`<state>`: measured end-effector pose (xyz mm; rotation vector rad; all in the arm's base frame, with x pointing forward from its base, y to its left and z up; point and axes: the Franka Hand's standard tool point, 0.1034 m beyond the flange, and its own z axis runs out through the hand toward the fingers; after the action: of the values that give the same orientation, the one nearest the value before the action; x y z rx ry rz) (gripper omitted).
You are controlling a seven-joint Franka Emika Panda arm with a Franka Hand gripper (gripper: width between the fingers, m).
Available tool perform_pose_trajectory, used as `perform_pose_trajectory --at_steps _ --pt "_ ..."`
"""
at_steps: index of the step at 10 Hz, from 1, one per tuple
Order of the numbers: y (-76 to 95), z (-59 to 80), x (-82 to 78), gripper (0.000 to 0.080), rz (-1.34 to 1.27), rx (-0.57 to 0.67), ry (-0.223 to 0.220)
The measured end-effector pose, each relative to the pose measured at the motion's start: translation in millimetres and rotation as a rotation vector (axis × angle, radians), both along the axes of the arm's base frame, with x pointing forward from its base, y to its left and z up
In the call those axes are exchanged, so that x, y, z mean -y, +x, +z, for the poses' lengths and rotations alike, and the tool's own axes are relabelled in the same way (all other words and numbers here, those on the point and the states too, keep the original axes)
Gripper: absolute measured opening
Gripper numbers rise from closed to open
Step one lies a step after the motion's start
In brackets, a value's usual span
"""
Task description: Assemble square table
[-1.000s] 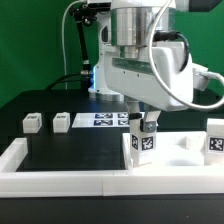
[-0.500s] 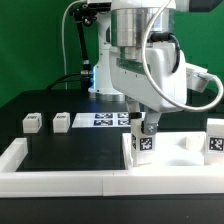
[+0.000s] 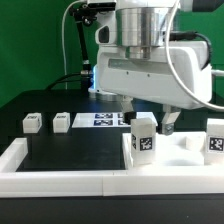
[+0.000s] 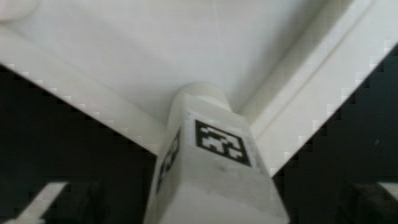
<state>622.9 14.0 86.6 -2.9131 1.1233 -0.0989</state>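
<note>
Upright leg block (image 3: 144,137) on square slab (image 3: 186,152) corner — jaws apart, one each side.

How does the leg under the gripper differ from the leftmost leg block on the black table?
The leg under the gripper stands upright on the white slab; the leftmost leg block rests on the black table, off the slab. The leg looks tall, the block squat. Both are white with black-white tags.
</note>
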Motion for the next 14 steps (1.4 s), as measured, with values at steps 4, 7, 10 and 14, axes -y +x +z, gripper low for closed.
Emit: perform_pose_trajectory --at_steps 4,7,10,14 --pt "0.7 1.7 1.3 0.0649 0.386 0.0 -0.025" --pt "0.7 1.8 3.6 0.0649 0.63 -0.003 -0.045" --pt "0.4 1.3 5.7 0.0649 0.808 -0.009 -0.064" --pt "0.3 0.8 6.1 0.0373 0.804 -0.009 -0.064"
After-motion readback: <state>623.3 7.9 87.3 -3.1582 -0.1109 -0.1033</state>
